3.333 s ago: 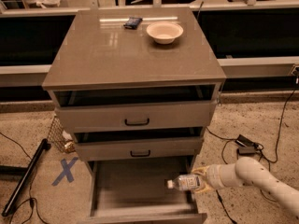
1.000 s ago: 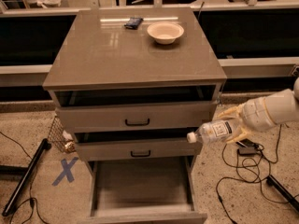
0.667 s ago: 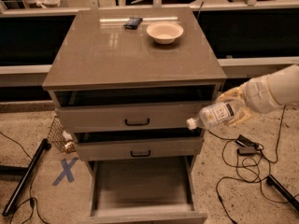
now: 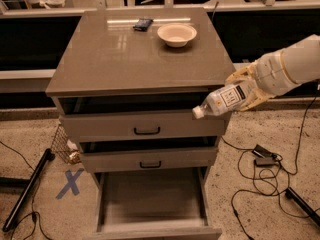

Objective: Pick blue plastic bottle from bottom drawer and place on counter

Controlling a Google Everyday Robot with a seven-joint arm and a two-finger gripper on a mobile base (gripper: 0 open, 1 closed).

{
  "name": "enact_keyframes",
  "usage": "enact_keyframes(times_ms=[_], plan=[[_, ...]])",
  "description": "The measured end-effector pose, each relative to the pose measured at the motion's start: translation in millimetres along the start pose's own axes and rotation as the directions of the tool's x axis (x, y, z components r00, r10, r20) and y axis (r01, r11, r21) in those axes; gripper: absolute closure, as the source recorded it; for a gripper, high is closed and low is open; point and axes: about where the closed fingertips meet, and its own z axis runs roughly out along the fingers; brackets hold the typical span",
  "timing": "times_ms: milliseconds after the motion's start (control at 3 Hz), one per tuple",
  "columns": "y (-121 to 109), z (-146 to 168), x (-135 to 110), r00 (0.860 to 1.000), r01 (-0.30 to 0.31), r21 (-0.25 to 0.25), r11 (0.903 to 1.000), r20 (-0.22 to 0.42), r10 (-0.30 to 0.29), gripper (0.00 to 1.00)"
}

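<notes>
My gripper (image 4: 243, 91) is shut on the blue plastic bottle (image 4: 223, 100), a small clear bottle with a white cap and pale label. It holds the bottle tilted, cap pointing down and left, just off the right front corner of the counter (image 4: 120, 54) and slightly below its edge. The bottom drawer (image 4: 151, 196) is pulled open and its grey floor is bare.
A white bowl (image 4: 176, 34) and a small dark blue packet (image 4: 142, 24) sit at the back of the counter. The two upper drawers (image 4: 145, 129) stand slightly open. Cables (image 4: 262, 169) lie on the floor to the right, a blue X mark (image 4: 70, 182) to the left.
The gripper has lifted the bottle out of the bottom drawer and raised it up along the cabinet's right side to near counter height. The drawer is now bare.
</notes>
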Motion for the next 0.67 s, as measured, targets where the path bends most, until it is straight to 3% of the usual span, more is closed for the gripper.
enact_keyframes(times_ms=[667], plan=[[-72.1,3.1,-16.1,0.998,0.038,0.034,0.9987,0.052,-0.039,1.0]])
